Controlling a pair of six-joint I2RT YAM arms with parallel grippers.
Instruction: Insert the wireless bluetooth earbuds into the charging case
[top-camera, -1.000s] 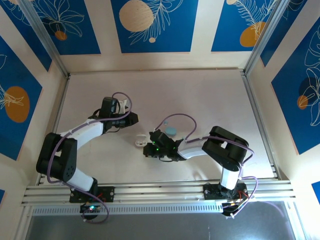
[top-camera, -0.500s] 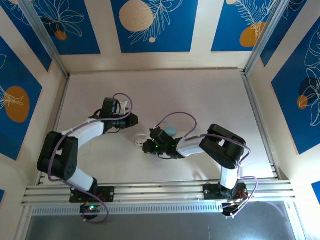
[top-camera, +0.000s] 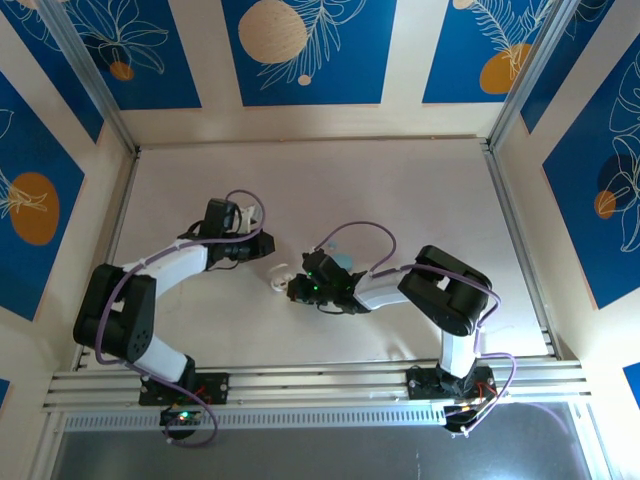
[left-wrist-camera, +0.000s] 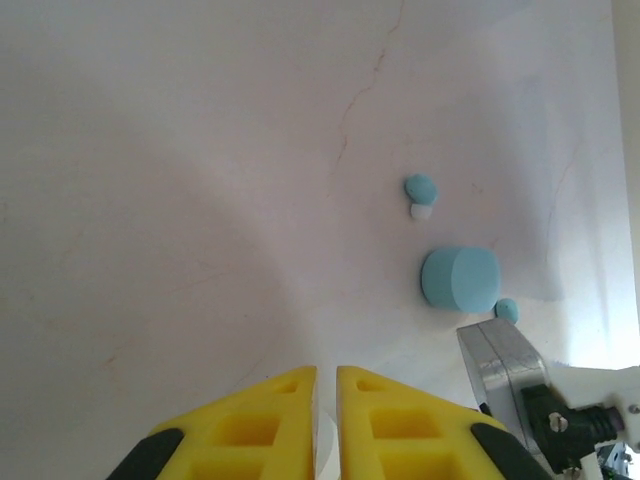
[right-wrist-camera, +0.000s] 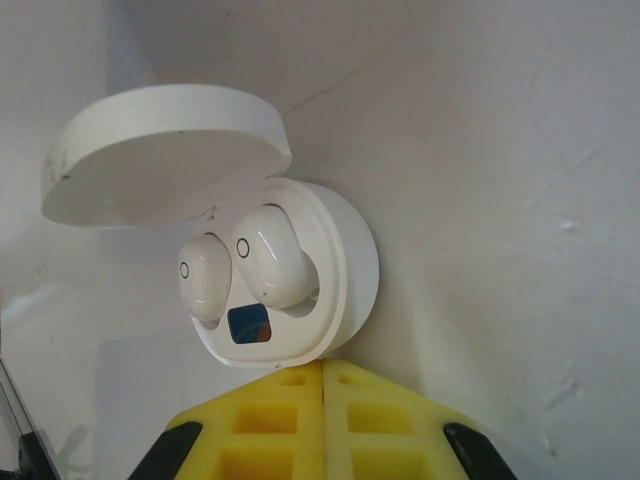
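Two white buds (right-wrist-camera: 272, 258) sat in the white case (right-wrist-camera: 350, 262), mid-frame; blue buds (left-wrist-camera: 421, 187) lay right, by the blue case (left-wrist-camera: 460, 278). Left gripper (left-wrist-camera: 327, 375) and right gripper (right-wrist-camera: 322, 365) stood closed, empty. Buds judged light, slick; pinch the flanks.

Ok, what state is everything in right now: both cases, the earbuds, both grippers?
White case: open, lid flipped back.
White earbuds: both sitting inside the white case.
Blue case: closed, on the table.
Blue earbuds: both loose on the table, outside the blue case.
Left gripper: shut, above the table.
Right gripper: shut, tips at the white case's edge.
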